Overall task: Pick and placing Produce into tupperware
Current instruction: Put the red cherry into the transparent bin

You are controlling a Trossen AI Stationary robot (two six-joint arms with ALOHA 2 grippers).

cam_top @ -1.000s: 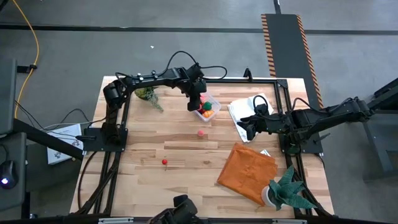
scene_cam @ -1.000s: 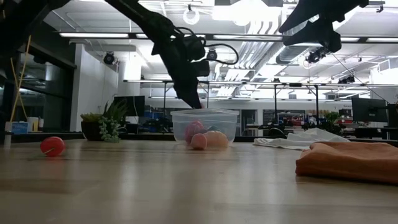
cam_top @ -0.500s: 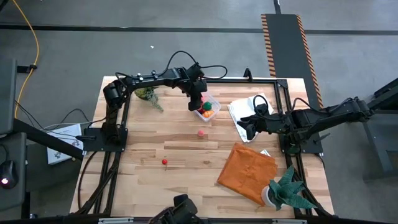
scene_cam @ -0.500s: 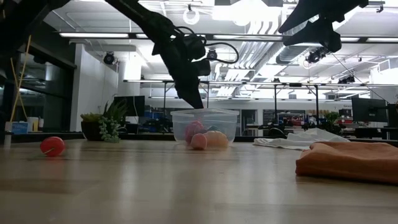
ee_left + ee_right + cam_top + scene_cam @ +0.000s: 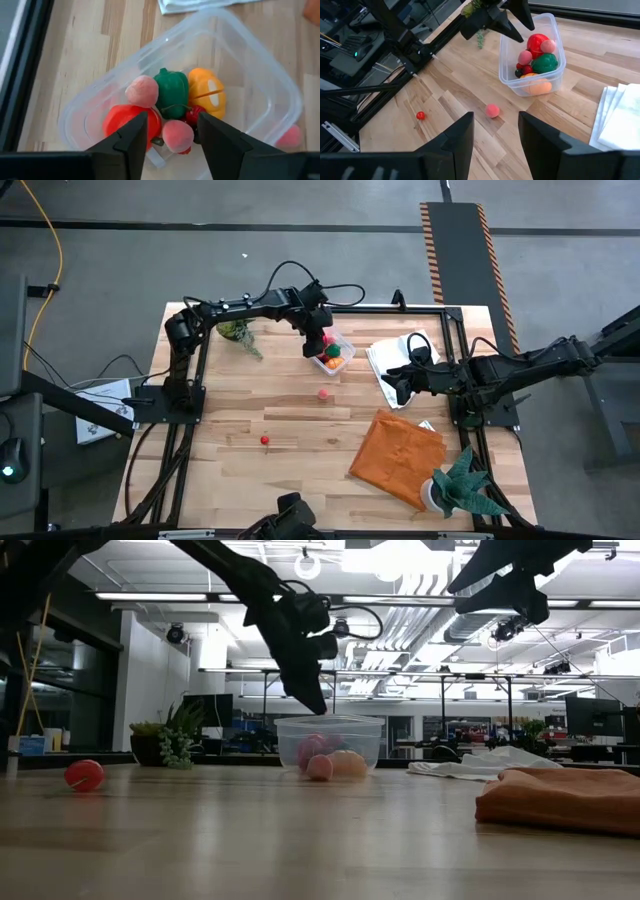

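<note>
The left claw (image 5: 320, 346) hangs just above the far-left end of the tupperware (image 5: 345, 343), its fingers parted and holding nothing; in the left wrist view the two dark fingers (image 5: 131, 140) stand apart over the container's contents. The tupperware (image 5: 280, 95) sits on the table (image 5: 240, 415) near its far edge, about the middle of its width.

Inside it lies a heap of produce: a green pepper (image 5: 171, 90), an orange piece (image 5: 207, 94) with a cut line, a red tomato-like piece (image 5: 122, 120), two pink round pieces (image 5: 142, 91) and (image 5: 177, 135), and a small dark red one (image 5: 195, 116) among them. In the low view the left claw (image 5: 308, 695) is poised above the tub's rim (image 5: 330, 722).

A pink ball (image 5: 324, 393) lies on the table just near of the tupperware, apart from it. A small red ball (image 5: 264, 440) lies farther toward the near-left, well apart from both.

The right claw (image 5: 392, 388) waits at the right, over the near edge of a white cloth (image 5: 400, 352), fingers spread and empty; its wrist view looks across to the tupperware (image 5: 532, 55). Near of it lies an orange cloth (image 5: 395, 455), and a potted plant (image 5: 462, 485) stands at the near-right corner. Another plant (image 5: 238, 332) stands at the far left, beside the left arm.
</note>
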